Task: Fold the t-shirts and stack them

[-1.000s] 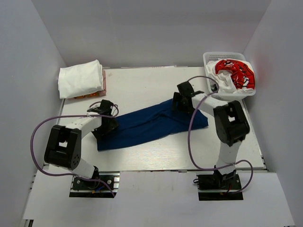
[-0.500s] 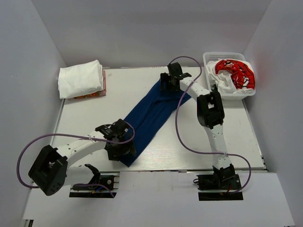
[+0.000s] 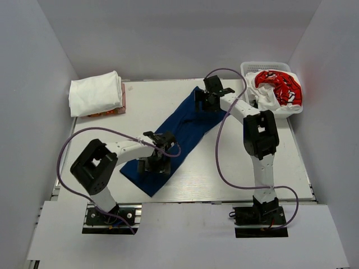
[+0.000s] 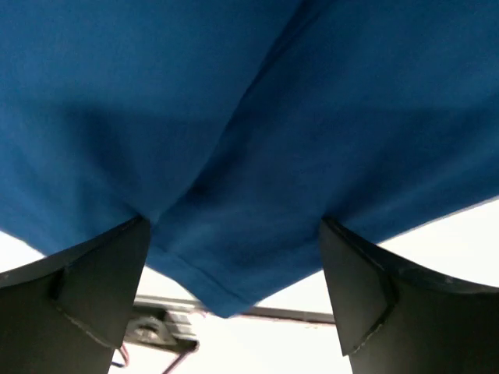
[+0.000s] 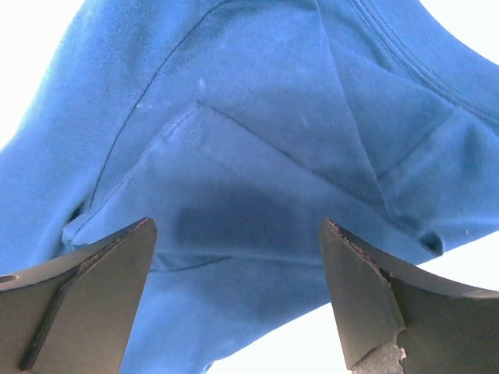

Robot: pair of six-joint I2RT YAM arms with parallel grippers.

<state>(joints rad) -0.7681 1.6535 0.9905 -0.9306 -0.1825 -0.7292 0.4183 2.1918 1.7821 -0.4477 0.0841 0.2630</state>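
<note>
Both wide apart, empty: left end effector [image 4: 234,226], right end effector [image 5: 235,224] | navy t-shirt [image 3: 180,133] soft, creased strip

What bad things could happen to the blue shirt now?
1. The shirt's near corner lies close to the front edge of the table. A tug from the left gripper might drag it off.
2. Both grippers are open over the cloth. At the far end, the right gripper hangs above a tucked-in sleeve fold, and a finger catching it could undo the fold.
3. The shirt lies slanted, so the next fold may come out crooked.
</note>
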